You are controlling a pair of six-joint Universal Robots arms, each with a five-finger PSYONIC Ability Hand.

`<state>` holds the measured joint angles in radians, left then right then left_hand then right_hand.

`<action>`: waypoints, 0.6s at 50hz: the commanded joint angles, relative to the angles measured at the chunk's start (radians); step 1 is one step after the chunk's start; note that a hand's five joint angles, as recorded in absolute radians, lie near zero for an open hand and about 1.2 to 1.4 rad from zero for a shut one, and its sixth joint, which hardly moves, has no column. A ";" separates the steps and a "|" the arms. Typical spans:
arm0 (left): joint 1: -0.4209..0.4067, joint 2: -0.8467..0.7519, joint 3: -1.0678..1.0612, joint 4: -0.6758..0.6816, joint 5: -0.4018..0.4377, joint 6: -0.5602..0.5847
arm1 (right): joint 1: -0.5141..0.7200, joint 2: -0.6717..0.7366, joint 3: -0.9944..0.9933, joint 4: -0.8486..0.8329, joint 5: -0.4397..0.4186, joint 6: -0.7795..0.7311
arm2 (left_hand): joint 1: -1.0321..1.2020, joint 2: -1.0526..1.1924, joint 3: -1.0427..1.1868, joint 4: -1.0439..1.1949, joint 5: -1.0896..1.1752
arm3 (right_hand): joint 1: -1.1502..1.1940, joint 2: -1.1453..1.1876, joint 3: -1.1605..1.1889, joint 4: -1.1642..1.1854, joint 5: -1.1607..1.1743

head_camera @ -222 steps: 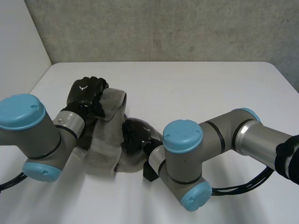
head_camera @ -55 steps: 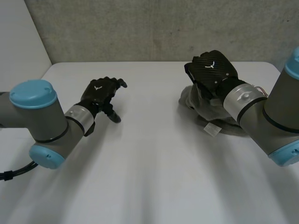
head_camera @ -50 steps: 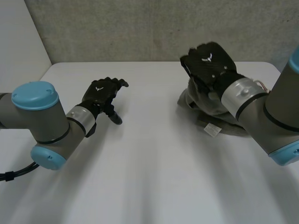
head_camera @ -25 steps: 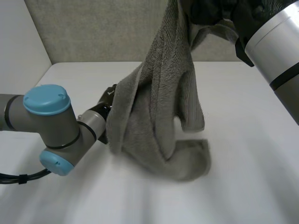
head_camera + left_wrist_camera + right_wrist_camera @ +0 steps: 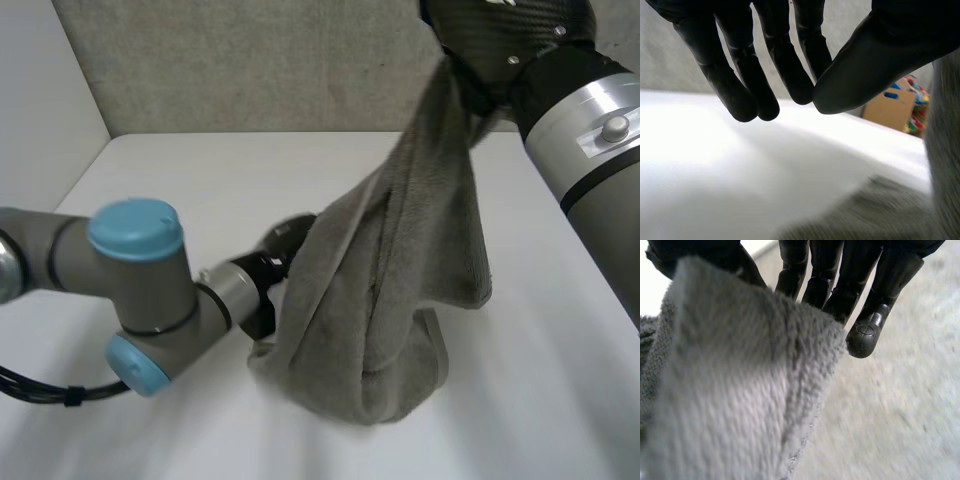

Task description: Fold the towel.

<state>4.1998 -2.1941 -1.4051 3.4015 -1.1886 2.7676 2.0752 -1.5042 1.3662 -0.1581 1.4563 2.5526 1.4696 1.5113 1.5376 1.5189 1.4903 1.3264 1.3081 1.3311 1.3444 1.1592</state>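
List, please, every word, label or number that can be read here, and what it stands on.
No text is readable.
Brown cardboard box beside the grey terry towel: colourful print, too blurred to read.
Right hand: round mark on one of its fingers, no legible characters.

A white table [image 5: 200,170] before rough grey wall [image 5: 250,60]

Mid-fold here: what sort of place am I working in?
Likely a robotics lab or test bench: a bare white table, a plain grey wall behind it, and a cardboard box with colourful things by it, past the hanging towel.
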 commanded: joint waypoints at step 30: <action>0.157 0.200 -0.170 -0.189 -0.069 0.293 | -0.090 0.099 0.058 0.273 0.042 -0.029 | -1.186 -1.227 -1.254 -1.235 -1.381 | -1.092 -1.073 -1.096 -1.110 -1.099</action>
<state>4.3684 -2.0066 -1.5088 3.2244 -1.2508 3.0171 2.0388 -1.3649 1.4963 0.0948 1.4974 2.4762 0.3190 0.3114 0.3036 0.3159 0.2999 0.3109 0.3286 0.3306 0.3012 0.0925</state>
